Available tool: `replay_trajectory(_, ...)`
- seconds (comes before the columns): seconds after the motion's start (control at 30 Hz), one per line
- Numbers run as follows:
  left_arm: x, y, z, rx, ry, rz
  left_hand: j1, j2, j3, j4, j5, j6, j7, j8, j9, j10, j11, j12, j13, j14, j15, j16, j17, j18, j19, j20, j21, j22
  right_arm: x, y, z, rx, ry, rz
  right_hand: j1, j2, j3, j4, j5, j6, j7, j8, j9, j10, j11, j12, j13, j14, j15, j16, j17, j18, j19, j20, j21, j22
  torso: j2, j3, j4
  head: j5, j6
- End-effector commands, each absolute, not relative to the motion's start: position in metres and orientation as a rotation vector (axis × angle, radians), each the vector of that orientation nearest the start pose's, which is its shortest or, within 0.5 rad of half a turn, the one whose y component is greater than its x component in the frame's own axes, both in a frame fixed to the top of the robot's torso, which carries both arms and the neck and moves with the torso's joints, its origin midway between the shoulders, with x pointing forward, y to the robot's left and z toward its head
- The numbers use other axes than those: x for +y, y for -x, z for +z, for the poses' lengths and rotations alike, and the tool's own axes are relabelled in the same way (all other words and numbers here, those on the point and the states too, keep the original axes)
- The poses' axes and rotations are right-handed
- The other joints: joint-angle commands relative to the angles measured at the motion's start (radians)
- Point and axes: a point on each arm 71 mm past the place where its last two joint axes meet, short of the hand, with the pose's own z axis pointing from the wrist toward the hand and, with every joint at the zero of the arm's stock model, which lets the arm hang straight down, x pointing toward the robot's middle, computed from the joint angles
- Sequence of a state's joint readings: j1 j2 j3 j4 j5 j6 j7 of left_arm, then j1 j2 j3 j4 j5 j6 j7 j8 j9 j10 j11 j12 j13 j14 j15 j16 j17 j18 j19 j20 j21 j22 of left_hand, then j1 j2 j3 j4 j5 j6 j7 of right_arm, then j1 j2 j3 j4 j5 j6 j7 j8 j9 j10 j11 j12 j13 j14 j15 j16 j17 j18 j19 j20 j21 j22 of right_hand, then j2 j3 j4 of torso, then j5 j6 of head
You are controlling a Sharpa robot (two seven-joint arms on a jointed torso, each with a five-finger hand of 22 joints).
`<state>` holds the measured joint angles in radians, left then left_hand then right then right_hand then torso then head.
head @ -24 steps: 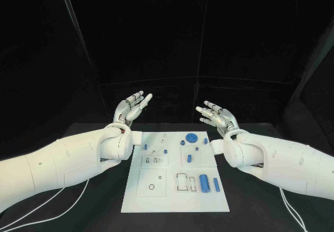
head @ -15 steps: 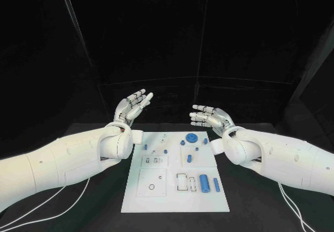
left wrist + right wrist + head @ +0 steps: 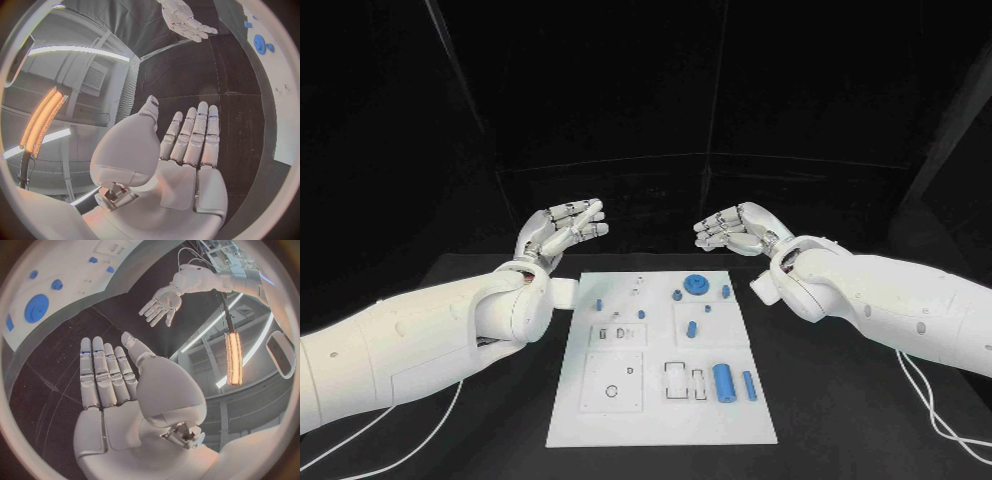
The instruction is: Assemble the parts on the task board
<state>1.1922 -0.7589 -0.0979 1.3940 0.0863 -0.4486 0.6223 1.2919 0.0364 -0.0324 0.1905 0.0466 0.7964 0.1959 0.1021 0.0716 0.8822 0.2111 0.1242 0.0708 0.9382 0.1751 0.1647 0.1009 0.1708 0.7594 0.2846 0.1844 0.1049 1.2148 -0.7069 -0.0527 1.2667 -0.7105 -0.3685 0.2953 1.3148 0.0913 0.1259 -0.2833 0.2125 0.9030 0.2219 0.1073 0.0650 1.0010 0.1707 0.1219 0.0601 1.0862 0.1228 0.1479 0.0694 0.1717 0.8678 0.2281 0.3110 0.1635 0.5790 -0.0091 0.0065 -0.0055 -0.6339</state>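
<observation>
Hands still raised, nothing picked up yet.
Your left hand [image 3: 560, 228] and right hand [image 3: 737, 229] have stayed up, fingers released, at 12 o'clock beyond the task board [image 3: 661, 420]; parts [image 3: 724, 381] untouched.

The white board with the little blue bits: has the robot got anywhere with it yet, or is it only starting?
Only starting, it seems. The left hand and right hand hover beyond the task board's far edge, both holding nothing, fingers apart. The blue parts, such as the round disc and the large cylinder, lie untouched on the board. Whether any part is already seated cannot be told. All the picking and fitting looks left.
</observation>
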Motion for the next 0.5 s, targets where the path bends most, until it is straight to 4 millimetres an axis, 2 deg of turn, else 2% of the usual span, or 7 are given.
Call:
replay_trajectory(0.03,0.216,-0.501,-0.193,1.178,1.071,-1.515,0.014,0.001,-0.003,-0.017,0.002,0.062,0.052,0.010,0.001,0.042,-0.010,0.011,-0.003,0.047,-0.013,0.017,0.004,0.014,0.045,-0.008,0.017,0.003,-0.200,-0.532,-0.176,1.553,-0.179,1.002,0.010,-0.040,0.046,-0.003,0.008,0.098,-0.021,-0.008,0.002,0.122,-0.034,-0.024,0.003,0.172,-0.053,0.025,0.026,0.007,0.084,-0.053,0.154,0.084,0.031,0.0004,0.0019,-0.002,0.008)
replay_trajectory(0.1,0.217,-0.497,-0.191,1.184,1.067,-1.525,0.017,0.003,-0.006,-0.026,0.003,0.077,0.048,0.011,-0.001,0.059,-0.015,0.013,-0.005,0.071,-0.019,0.024,0.006,0.015,0.067,-0.014,0.023,0.004,-0.197,-0.533,-0.172,1.564,-0.117,0.963,0.011,-0.050,0.050,-0.004,0.012,0.110,-0.028,-0.010,0.002,0.143,-0.043,-0.027,0.004,0.220,-0.068,0.046,0.043,0.008,0.099,-0.066,0.203,0.114,0.046,0.0002,0.0029,-0.003,0.016)
replay_trajectory(0.13,0.217,-0.495,-0.190,1.186,1.065,-1.529,0.019,0.004,-0.007,-0.030,0.003,0.082,0.046,0.011,-0.001,0.066,-0.016,0.014,-0.005,0.080,-0.022,0.027,0.008,0.016,0.075,-0.016,0.025,0.004,-0.195,-0.533,-0.170,1.569,-0.094,0.948,0.013,-0.052,0.051,-0.004,0.014,0.113,-0.030,-0.011,0.003,0.150,-0.046,-0.028,0.004,0.236,-0.072,0.055,0.049,0.009,0.104,-0.071,0.221,0.125,0.048,0.0001,0.0033,-0.004,0.014)
replay_trajectory(0.37,0.212,-0.479,-0.183,1.217,1.043,-1.583,0.026,0.011,-0.012,-0.053,0.003,0.114,0.037,0.011,-0.004,0.105,-0.029,0.015,-0.005,0.133,-0.038,0.037,0.020,0.015,0.120,-0.031,0.036,0.002,-0.179,-0.535,-0.164,1.618,0.139,0.776,0.004,-0.076,0.064,0.000,0.016,0.152,-0.050,-0.022,0.003,0.217,-0.075,-0.041,0.008,0.382,-0.117,0.194,0.153,0.008,0.146,-0.117,0.433,0.259,0.086,-0.0005,0.0092,-0.012,0.026)
replay_trajectory(0.4,0.211,-0.476,-0.182,1.222,1.042,-1.593,0.027,0.011,-0.012,-0.055,0.003,0.116,0.036,0.010,-0.004,0.107,-0.030,0.014,-0.005,0.136,-0.039,0.037,0.021,0.015,0.123,-0.032,0.037,0.002,-0.177,-0.535,-0.164,1.621,0.168,0.751,0.001,-0.081,0.065,-0.001,0.012,0.151,-0.052,-0.025,0.002,0.218,-0.078,-0.044,0.008,0.401,-0.119,0.218,0.170,0.010,0.148,-0.120,0.452,0.271,0.095,-0.0003,0.0112,-0.014,0.032)
replay_trajectory(0.43,0.209,-0.475,-0.182,1.226,1.041,-1.601,0.028,0.012,-0.012,-0.057,0.003,0.117,0.036,0.010,-0.004,0.108,-0.030,0.014,-0.005,0.137,-0.040,0.037,0.021,0.015,0.125,-0.033,0.037,0.002,-0.175,-0.535,-0.163,1.621,0.189,0.733,-0.004,-0.085,0.065,0.000,0.010,0.150,-0.050,-0.029,0.002,0.213,-0.078,-0.049,0.008,0.407,-0.119,0.234,0.183,0.010,0.149,-0.121,0.467,0.281,0.099,0.0000,0.0120,-0.014,0.028)
replay_trajectory(0.5,0.205,-0.471,-0.181,1.235,1.038,-1.620,0.028,0.013,-0.013,-0.060,0.003,0.119,0.036,0.008,-0.005,0.110,-0.031,0.012,-0.006,0.143,-0.041,0.038,0.023,0.015,0.129,-0.034,0.037,0.001,-0.171,-0.535,-0.163,1.621,0.235,0.694,-0.013,-0.097,0.064,0.001,0.006,0.134,-0.043,-0.040,-0.001,0.193,-0.071,-0.058,0.006,0.400,-0.115,0.251,0.200,0.008,0.143,-0.120,0.483,0.292,0.108,-0.0001,0.0155,-0.016,0.032)
